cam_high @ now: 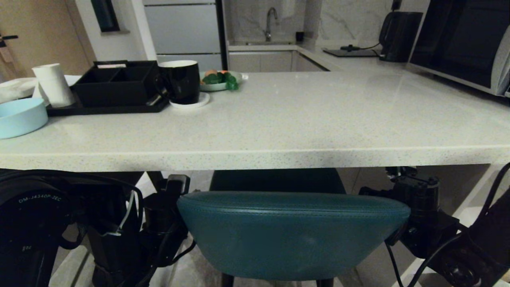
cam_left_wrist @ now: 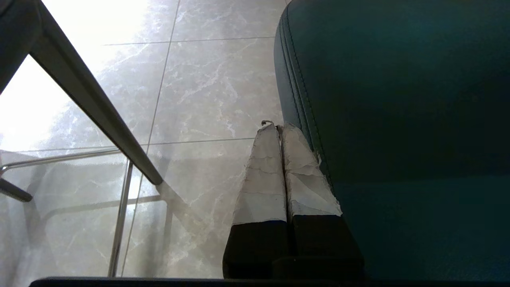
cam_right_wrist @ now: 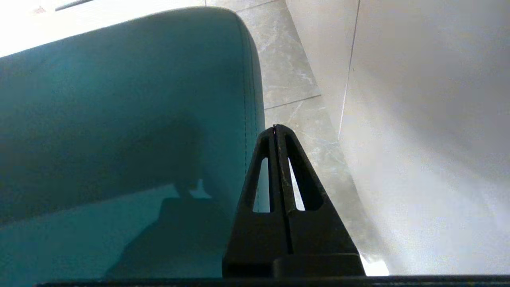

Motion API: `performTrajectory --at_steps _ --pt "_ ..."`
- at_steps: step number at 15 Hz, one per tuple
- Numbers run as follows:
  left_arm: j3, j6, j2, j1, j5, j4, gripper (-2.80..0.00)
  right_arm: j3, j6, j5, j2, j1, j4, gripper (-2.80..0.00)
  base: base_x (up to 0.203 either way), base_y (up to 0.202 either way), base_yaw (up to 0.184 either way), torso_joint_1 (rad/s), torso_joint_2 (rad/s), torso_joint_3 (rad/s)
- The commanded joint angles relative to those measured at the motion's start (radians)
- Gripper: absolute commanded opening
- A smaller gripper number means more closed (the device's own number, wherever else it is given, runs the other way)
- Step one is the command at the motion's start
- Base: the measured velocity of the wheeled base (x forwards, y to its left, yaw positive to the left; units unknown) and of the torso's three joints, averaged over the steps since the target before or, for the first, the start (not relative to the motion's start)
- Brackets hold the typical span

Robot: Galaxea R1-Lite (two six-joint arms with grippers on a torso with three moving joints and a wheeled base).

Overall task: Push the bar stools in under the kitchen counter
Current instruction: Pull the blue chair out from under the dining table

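Head view shows the teal stool (cam_high: 293,233) dead ahead at six o'clock, its curved back just short of the counter (cam_high: 255,157) edge, seat already beneath the slab. My left pincer (cam_left_wrist: 279,127) is pressed shut with nothing in it, beside the backrest's nine o'clock end; my right pincer (cam_right_wrist: 275,129), likewise shut and empty, flanks the three o'clock end. I judge that I should push both sides evenly toward twelve, slowly, so the stool doesn't twist.

Both tools (cam_left_wrist: 279,131) (cam_right_wrist: 275,129) closed, pointing downward
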Motion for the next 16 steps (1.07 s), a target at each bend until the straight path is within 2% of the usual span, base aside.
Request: performTrajectory --at_steps 1,6,10,16 --pt "0.009 0.001 -0.001 0.003 0.001 -0.001 -2.8 0.0 0.023 -0.017 0.063 0.207 -0.028 -2.8 0.0 0.0 0.0 0.0 0.0 0.0" --pt "0.024 0.001 -0.008 0.002 0.001 -0.001 -2.8 0.02 0.038 -0.02 0.151 0.194 -0.139 -2.8 0.0 0.0 0.0 0.0 0.0 0.0" --pt "0.025 0.001 -0.015 0.0 0.002 -0.001 -2.8 0.02 0.036 -0.02 0.148 0.195 -0.139 -2.8 0.0 0.0 0.0 0.0 0.0 0.0" --pt "0.025 0.001 -0.015 -0.005 0.002 -0.001 -2.8 0.016 0.036 -0.02 0.15 0.194 -0.139 -2.8 -0.165 0.0 -0.001 0.003 0.0 0.003"
